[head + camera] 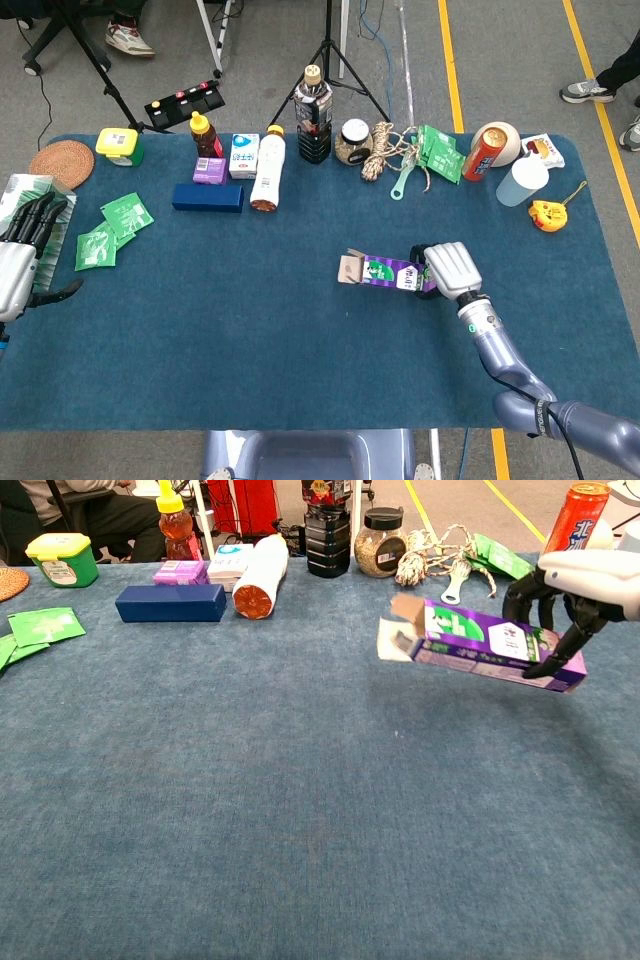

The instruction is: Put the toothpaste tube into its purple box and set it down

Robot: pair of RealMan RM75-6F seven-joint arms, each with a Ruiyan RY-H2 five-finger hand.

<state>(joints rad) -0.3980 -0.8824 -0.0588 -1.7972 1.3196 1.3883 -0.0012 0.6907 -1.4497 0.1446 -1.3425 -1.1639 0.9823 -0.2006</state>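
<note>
Blue-clothed table point(300, 340) bearing bottles point(267, 168), packets point(125, 212).

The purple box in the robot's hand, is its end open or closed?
Open. The purple box, held by the right hand, has its left-end flaps folded outward. Whether the tube is inside cannot be told.

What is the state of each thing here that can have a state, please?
purple box: end flaps open, lying nearly level, held at one end
right hand: grips the purple box
left hand: holds nothing, fingers apart, at the table's left edge
dark bottle: upright, capped
white bottle: lying on its side
honey bottle: upright, yellow cap on
red can: standing upright
</note>
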